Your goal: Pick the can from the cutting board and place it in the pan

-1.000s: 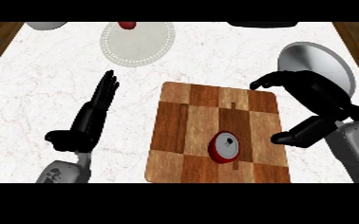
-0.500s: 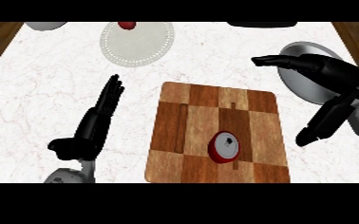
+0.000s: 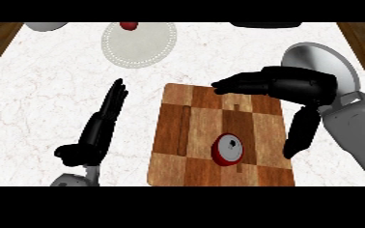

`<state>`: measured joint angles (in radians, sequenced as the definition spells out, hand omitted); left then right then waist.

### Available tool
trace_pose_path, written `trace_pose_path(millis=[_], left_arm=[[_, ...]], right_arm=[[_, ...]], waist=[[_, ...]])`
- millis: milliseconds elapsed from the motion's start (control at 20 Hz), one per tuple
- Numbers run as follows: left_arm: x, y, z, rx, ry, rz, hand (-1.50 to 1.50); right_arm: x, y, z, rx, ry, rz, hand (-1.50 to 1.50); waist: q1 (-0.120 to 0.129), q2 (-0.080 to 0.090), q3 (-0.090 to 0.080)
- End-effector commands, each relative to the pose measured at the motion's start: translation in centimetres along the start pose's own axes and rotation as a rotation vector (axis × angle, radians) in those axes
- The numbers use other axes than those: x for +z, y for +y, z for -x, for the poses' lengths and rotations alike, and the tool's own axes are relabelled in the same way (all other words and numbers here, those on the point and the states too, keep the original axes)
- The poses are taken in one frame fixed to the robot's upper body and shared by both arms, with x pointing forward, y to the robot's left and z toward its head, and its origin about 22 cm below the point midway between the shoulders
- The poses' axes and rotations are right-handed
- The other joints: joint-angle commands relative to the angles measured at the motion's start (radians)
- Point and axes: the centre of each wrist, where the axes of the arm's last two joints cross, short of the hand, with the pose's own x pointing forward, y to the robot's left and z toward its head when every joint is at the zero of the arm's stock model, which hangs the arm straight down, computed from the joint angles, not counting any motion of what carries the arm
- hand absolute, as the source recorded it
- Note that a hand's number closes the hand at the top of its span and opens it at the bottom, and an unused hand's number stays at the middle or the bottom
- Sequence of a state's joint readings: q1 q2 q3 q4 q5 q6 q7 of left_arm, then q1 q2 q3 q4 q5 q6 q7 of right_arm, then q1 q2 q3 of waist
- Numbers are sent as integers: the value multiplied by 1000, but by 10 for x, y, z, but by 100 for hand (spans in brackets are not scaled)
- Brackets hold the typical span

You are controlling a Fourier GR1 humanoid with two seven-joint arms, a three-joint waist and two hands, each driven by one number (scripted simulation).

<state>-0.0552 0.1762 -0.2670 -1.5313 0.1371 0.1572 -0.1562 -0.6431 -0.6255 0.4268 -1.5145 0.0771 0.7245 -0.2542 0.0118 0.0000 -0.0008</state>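
A red can (image 3: 228, 150) with a silver top stands upright on the wooden cutting board (image 3: 192, 140), in its lower middle. My right hand (image 3: 288, 88) hovers open over the board's upper right part, fingers stretched left and thumb hanging down at the board's right edge. The can lies below the fingers and left of the thumb, apart from both. A grey pan (image 3: 318, 63) sits at the right, partly hidden behind the right hand. At the left of the board my left hand (image 3: 100, 126) rests open on the counter, fingers up.
A white placemat (image 3: 139, 46) lies at the back with a small red thing (image 3: 129, 25) at its far rim. A grey dish (image 3: 46, 26) shows at the top left edge and a dark object (image 3: 265, 25) at the top right. The counter is white marble.
My right hand has moved left and down over the board's upper right, closer to the can. The view has not shifted; the left hand stays resting.
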Motion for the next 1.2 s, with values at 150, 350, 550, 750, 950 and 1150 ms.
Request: trace_pose_path(millis=[150,350,550,750,950,1150], left_arm=[[-7,3,-10,-2,-8,-9,0],[1,-6,-1,-14,-3,-7,0],[9,2,-15,5,-6,3,0],[-7,0,17,-6,12,-18,0],[4,-14,-10,4,8,3,0],[5,4,-3,1,0,-2,0]], right_arm=[[-30,39,-23,224,89,-177,-150],[-53,58,-23,252,138,-194,-150],[-42,80,-2,220,161,-210,-150],[-53,78,1,230,176,-215,-150],[-74,89,1,209,188,-189,-150],[-62,83,-9,174,160,-160,-150]], waist=[[-9,-2,1],[-7,0,1],[-6,-1,1],[-10,1,1],[-5,0,1],[-9,-1,1]])
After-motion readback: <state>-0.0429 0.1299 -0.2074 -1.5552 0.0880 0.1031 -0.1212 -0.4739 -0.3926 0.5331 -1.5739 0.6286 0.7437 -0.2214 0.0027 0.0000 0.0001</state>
